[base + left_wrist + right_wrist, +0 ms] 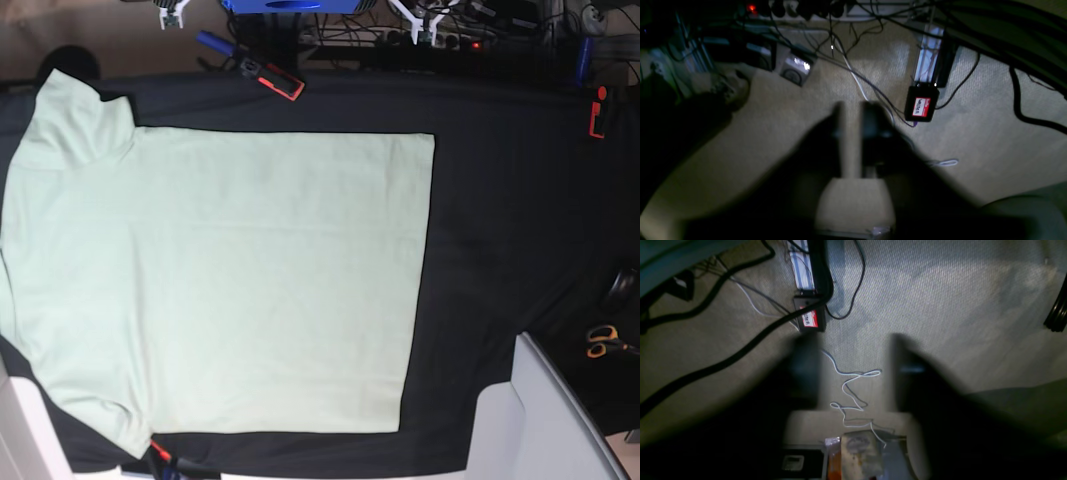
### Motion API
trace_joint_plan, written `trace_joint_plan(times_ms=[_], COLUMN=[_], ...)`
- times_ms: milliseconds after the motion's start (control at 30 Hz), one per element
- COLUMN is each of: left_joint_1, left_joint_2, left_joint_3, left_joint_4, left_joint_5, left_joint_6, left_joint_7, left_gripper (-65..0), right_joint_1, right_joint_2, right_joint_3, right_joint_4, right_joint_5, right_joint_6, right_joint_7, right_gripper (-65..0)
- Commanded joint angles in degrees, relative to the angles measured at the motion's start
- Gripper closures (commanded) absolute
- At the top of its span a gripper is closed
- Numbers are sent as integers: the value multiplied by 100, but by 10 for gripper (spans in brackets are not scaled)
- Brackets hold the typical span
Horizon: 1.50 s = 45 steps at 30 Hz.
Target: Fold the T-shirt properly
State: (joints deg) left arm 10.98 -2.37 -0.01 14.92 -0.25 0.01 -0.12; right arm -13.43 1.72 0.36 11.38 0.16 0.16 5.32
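Observation:
The pale mint-green T-shirt [230,280] lies spread flat on the black table cloth [500,220] in the base view, neck end toward the left, hem toward the right, one sleeve at the top left. Both grippers show only in part at the top edge of the base view. In the left wrist view my left gripper [851,110] hangs over the carpet floor, empty, its jaws a narrow gap apart. In the right wrist view my right gripper [853,350] is about half open and empty, also over the floor. Neither wrist view shows the shirt.
White arm parts sit at the top edge, left and right of centre. Orange-handled scissors [603,341] lie at the right edge. A red-black tool [272,78] and a red clip [597,112] lie at the far edge. Cables and a labelled black box [921,107] are on the floor.

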Motion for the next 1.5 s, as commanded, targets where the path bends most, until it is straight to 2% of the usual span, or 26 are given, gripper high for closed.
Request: trace_joint_plan(times_ms=[0, 33, 100, 233, 300, 400, 500, 633, 800, 967, 1033, 1233, 1300, 1400, 1467], left_joint_1=[67, 110, 198, 489, 735, 1121, 1456, 1816, 2370, 2880, 3056, 3196, 3179, 3126, 3020], left_joint_2=[-13, -13, -13, -31, -119, -189, -251, -260, -260, -277, -304, -339, -339, -339, -304], left_joint_3=[-3, -3, -3, -3, -3, -12, -12, -12, -12, -38, -258, -751, -838, -847, -847], left_joint_4=[113, 209, 403, 930, 1361, 2170, 2943, 3963, 5335, 6504, 6926, 7919, 8165, 8315, 8306], left_joint_5=[-14, -14, -14, -14, -14, -14, -23, -23, -23, -23, -23, -23, -23, -23, -23], left_joint_6=[30, 30, 30, 30, 30, 30, 30, 38, 38, 38, 38, 38, 38, 38, 38], left_joint_7=[-36, -36, -36, -36, -36, -36, -36, -28, 8, 16, 16, 16, 16, -1, 16], left_gripper=[0, 0, 0, 0, 0, 0, 0, 0, 0, 0, 0, 0, 0, 0, -2], right_joint_1=[-94, -121, -165, -376, -692, -1272, -1765, -2213, -2336, -2336, -2318, -1633, -1299, -938, -736], right_joint_2=[70, 70, 123, 255, 387, 404, 395, 395, -70, -132, -132, -141, -158, -176, -176], right_joint_3=[21, 21, 21, 496, 997, 1762, 2069, 2184, 3230, 3661, 3766, 4487, 4865, 5234, 5296], right_joint_4=[98, 150, 159, 256, 783, 1996, 3394, 5108, 7078, 8317, 8616, 8757, 8739, 8730, 8730], right_joint_5=[14, 14, 14, 14, 14, 14, 14, 14, 14, 6, 6, 14, 243, 665, 718], right_joint_6=[-21, -30, -30, -21, -3, 6, 41, 524, 946, 1984, 2450, 3443, 3984, 3984, 3984], right_joint_7=[17, 8, 8, -88, -97, -194, -730, -1565, -2989, -4097, -4220, -4211, -4238, -4247, -4255], right_gripper=[0, 0, -74, -54, 0, 0, 0, 0, 0, 0, 0, 0, 0, -3, -3])
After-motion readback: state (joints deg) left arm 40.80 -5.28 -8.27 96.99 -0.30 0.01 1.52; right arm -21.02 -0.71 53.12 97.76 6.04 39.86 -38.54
